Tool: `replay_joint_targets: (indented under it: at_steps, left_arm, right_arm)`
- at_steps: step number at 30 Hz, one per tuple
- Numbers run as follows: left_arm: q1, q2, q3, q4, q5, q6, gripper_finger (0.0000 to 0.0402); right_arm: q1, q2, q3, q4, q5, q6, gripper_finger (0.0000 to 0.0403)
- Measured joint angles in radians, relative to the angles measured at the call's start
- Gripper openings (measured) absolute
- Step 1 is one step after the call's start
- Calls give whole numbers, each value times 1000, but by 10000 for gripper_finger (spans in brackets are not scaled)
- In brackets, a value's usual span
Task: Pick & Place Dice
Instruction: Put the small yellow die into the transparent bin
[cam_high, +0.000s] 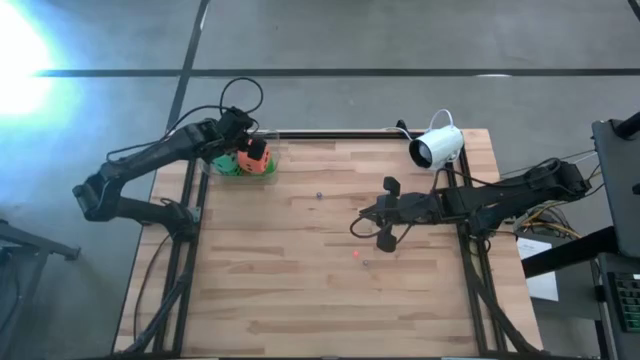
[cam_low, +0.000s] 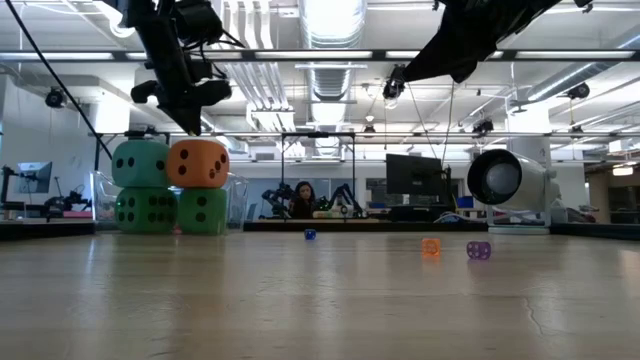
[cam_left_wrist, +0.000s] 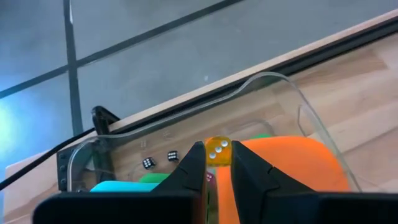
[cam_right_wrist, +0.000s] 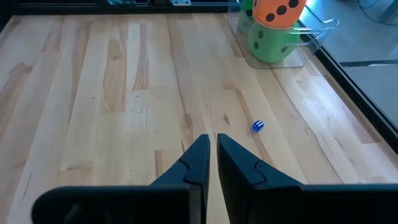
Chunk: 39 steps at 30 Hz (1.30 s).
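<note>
Dice fill the far left corner of the pale wooden plank table (cam_high: 300, 250) in the high view: the orange-red soft cube (cam_high: 254, 153) sits on top of bright green ones (cam_high: 234, 166), and the left gripper (cam_high: 247, 137) hangs right over the pile. The right gripper (cam_high: 372, 222) hovers near the table's middle, well apart from the stack, with a white security camera (cam_high: 437, 146) standing at the far edge beside its arm.

In the low view the four big cubes form a two-by-two block on the left: the teal cube (cam_low: 139, 164) and the orange-red one above, two bright green cubes (cam_low: 146, 209) below. The left gripper (cam_low: 188, 108) hangs just above the orange-red cube. A tiny blue die (cam_low: 310, 235), a tiny orange die (cam_low: 430, 247) and a tiny purple die (cam_low: 479, 250) lie scattered on the wood.

The left wrist view shows that arm's fingers (cam_left_wrist: 186, 174) clenched on a tiny translucent yellow die (cam_left_wrist: 217, 151), directly over the orange-red cube, inside a clear plastic tray (cam_left_wrist: 273, 84) where two tiny black dice (cam_left_wrist: 160, 160) lie.

The right wrist view shows its fingers (cam_right_wrist: 231, 154) nearly together with nothing between them, above bare wood, the blue die a little ahead.
</note>
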<state>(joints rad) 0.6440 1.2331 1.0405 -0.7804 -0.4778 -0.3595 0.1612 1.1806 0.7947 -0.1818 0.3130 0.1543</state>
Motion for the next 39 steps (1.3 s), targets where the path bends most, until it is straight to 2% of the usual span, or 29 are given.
replay_joint_targets:
  at_steps: [6,23,28,33,39]
  left_arm:
    - [4,0,1,-1,0,18,62]
    - [8,1,0,-2,30,-2,179]
    - [13,1,0,-3,30,42,200]
    - [13,1,0,-3,30,43,188]
    - [13,1,0,-3,18,49,97]
  right_arm:
    - [0,0,0,0,0,0,27]
    - [0,0,0,0,0,-1,27]
    - [0,0,0,0,0,-1,27]
    - [0,0,0,0,0,-1,27]
    - [0,0,0,0,0,-1,27]
